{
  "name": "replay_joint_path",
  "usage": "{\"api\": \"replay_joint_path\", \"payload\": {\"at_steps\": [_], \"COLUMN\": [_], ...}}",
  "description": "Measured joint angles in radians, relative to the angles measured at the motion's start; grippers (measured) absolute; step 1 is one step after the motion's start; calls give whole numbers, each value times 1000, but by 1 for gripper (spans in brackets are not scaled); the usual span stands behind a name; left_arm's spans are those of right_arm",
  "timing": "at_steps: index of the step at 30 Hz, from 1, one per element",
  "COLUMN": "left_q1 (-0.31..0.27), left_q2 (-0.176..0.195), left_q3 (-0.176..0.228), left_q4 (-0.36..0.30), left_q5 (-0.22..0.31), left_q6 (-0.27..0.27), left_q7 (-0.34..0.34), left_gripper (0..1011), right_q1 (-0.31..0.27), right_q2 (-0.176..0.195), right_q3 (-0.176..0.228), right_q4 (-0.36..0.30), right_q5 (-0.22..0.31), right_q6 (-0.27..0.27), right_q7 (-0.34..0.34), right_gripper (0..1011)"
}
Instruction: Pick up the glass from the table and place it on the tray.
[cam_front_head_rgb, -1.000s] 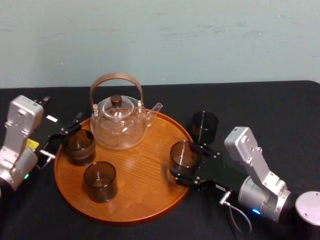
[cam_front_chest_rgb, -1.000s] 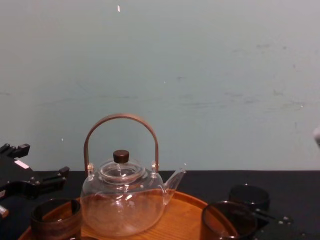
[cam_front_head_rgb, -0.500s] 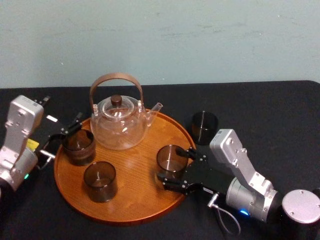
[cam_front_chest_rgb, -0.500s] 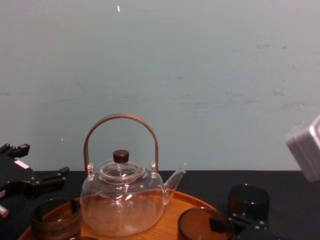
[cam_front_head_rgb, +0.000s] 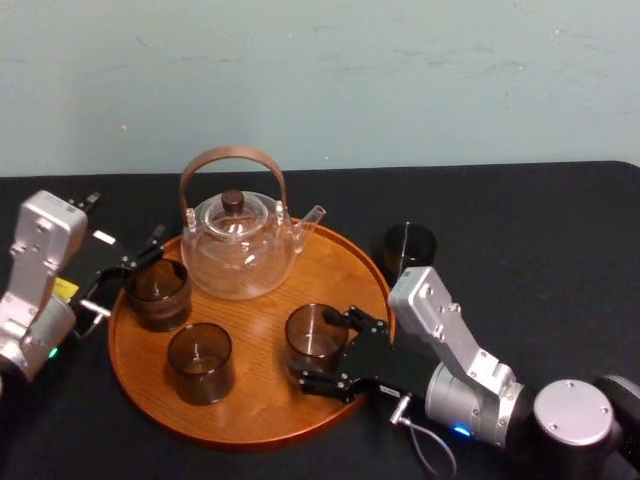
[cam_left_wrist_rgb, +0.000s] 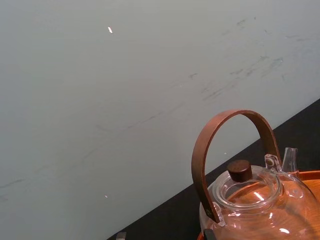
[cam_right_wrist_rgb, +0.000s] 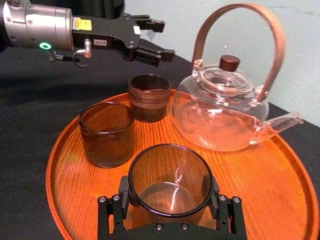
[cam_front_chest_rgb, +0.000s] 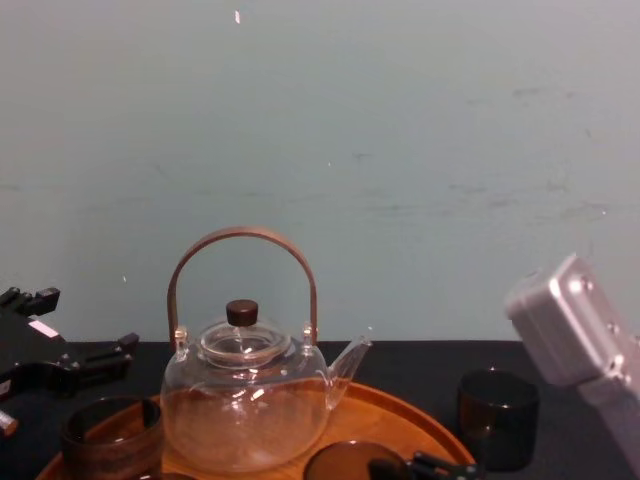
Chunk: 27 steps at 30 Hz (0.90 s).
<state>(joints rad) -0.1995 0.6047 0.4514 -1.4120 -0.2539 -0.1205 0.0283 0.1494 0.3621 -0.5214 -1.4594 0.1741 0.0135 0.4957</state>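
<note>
The right gripper's (cam_front_head_rgb: 326, 352) fingers (cam_right_wrist_rgb: 123, 194) pinch the glass (cam_front_head_rgb: 313, 334) from both sides, just right of centre in the head view and over the lower right part of the tray (cam_front_head_rgb: 250, 425); whether its base touches the wood cannot be told. Letting go from any height could tip or chip it, and a move farther left could knock the second glass (cam_front_head_rgb: 200, 362) at lower left or the teapot (cam_front_head_rgb: 238, 245) above centre. The left gripper (cam_front_head_rgb: 128, 270), fingers spread, sits at the tray's left rim by the ribbed cup (cam_front_head_rgb: 157, 292), and another glass (cam_front_head_rgb: 409, 249) stands on the counter (cam_front_head_rgb: 540, 240) at right.
</note>
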Motion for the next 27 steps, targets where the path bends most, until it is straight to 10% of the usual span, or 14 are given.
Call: {"api": "replay_joint_path", "payload": {"at_steps": [27], "left_q1": [0], "left_q2": [0], "left_q3": [0], "left_q4": [0], "left_q5": [0], "left_q6": [0], "left_q7": [0], "left_gripper": [1001], "right_q1": [67], "right_q2": [-44], "right_q3": [-64], "right_q4": [91], "right_q5": [-11], "right_q6": [-9], "right_q7": [25], "right_gripper": [916]}}
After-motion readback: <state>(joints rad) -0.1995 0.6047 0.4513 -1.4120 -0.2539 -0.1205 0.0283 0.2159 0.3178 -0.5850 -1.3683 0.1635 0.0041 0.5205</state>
